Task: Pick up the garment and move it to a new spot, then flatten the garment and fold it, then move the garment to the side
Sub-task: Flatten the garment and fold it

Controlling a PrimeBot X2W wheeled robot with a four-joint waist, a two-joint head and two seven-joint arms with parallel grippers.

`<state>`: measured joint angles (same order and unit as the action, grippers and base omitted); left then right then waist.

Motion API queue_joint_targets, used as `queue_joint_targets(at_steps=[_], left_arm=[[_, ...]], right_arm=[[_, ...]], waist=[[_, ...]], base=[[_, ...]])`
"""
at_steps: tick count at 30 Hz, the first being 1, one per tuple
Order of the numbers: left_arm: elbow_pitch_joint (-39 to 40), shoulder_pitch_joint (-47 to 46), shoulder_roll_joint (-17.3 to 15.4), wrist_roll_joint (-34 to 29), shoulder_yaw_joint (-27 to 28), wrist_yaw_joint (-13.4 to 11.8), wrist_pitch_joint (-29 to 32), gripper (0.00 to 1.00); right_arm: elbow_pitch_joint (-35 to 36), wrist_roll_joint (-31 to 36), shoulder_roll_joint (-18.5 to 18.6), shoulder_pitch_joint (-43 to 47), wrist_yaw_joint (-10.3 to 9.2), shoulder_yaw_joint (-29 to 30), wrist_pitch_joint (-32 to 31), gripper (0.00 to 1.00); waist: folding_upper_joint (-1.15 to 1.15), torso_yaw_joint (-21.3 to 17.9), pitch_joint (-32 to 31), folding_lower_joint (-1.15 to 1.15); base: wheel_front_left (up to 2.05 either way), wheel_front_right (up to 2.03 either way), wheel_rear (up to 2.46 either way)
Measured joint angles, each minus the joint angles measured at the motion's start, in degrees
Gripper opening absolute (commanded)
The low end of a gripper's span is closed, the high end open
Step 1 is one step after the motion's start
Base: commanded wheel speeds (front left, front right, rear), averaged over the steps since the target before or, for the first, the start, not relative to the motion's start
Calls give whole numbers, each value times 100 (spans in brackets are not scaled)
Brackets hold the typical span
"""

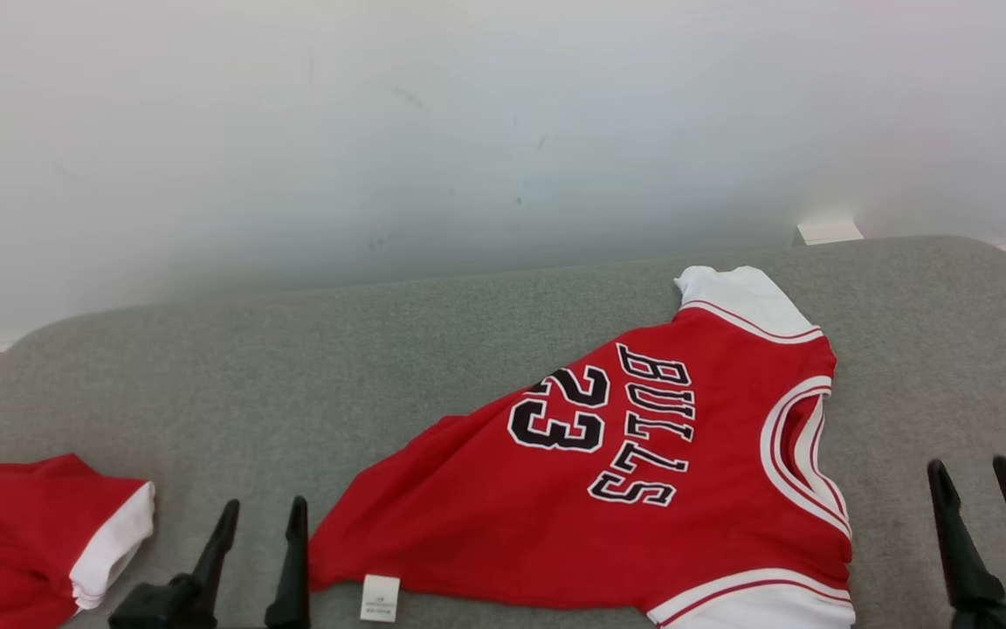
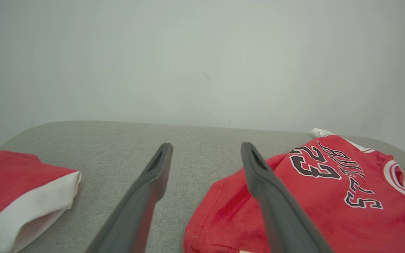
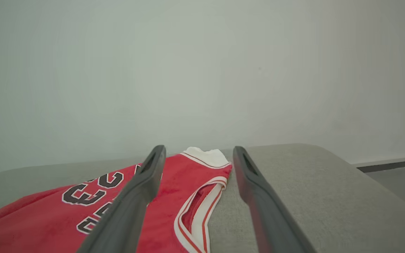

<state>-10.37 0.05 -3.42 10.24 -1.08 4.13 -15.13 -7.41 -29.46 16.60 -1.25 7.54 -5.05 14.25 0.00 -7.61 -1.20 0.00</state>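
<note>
Across the right half of the grey surface [image 1: 206,367] lies the garment [image 1: 573,524], a red jersey showing "BULLS 23". It is spread but not flat: its hem end bunches to a point toward the surface's near edge, and its white-trimmed shoulder [image 1: 743,297] reaches toward the far edge. A white label [image 1: 379,597] sticks out at the hem. At the surface's near left corner sits a second red piece [image 1: 23,533] with a white cuff, well apart from the jersey.

Both hands hover at the surface's near edge, holding nothing. The left hand [image 1: 264,505] has its fingers parted just beside the hem corner. The right hand [image 1: 969,466] is spread likewise over bare surface past the jersey's neckline side.

The cloth looks thin, light and limp (a smooth knit, by its look). I judge it will sag and double over once lifted, and may slip from a pinch on a single layer. The stitched, doubled edges seem the best holds: the hem corner near the label for the left hand, and the banded neckline trim [image 1: 804,454] or the shoulder for the right. Two well-spaced pinches should keep it spread in the carry. The surface's fabric cover may drag on it, so lifting clear seems wiser than sliding.
</note>
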Motion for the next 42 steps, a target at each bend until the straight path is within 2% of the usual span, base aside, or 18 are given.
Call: queue_joint_targets(at_steps=[5, 7, 10, 14, 20, 29, 32, 37, 42], left_arm=[[-203, -12, -205, 62, -193, 162, 253, 100], [-230, -24, -264, 110, -238, 190, 483, 100], [-203, -91, -333, 164, -281, 200, 812, 100], [-164, -142, -350, 203, -370, 224, 1133, 100], [-259, -201, -426, 226, -501, 223, 1714, 100], [-465, -342, -487, 294, -623, 198, 2384, 100], [-586, -424, -472, 348, -615, 130, 2501, 100], [-817, -495, -490, 347, -476, -163, 2590, 100], [-940, -483, -481, 520, -549, 7, 2689, 100]], right_arm=[[45, -684, 535, 342, 0, -9, -632, 100], [26, -1031, 594, 486, 0, -71, -1017, 100], [-71, -1464, 630, 739, 0, -468, -1756, 100], [-356, -1962, 520, 771, -1, -888, -2275, 100], [-904, -2310, 158, 520, -1, -1340, -2510, 100], [-1502, -2358, 73, 175, 34, -1437, -2807, 100], [-1536, -2359, 69, 118, 34, -1457, -2969, 100], [-1505, -2419, 41, 66, 19, -1533, -3161, 100], [-1332, -2614, 58, 74, 1, -1657, -3411, 98]], waist=[[0, -44, 62, 0], [0, -55, 103, 0], [0, -66, 196, 0], [0, -63, 367, 1], [0, -74, 530, 1], [-1, -81, 554, 1], [0, -88, 540, 0], [0, -140, 493, 0], [0, -187, 486, 0]], base=[[0, 0, 0], [0, 0, 0], [0, 0, 0], [0, 0, 0], [0, 0, 0], [0, 0, 0], [0, 0, 0], [0, 0, 0], [0, 0, 0]])
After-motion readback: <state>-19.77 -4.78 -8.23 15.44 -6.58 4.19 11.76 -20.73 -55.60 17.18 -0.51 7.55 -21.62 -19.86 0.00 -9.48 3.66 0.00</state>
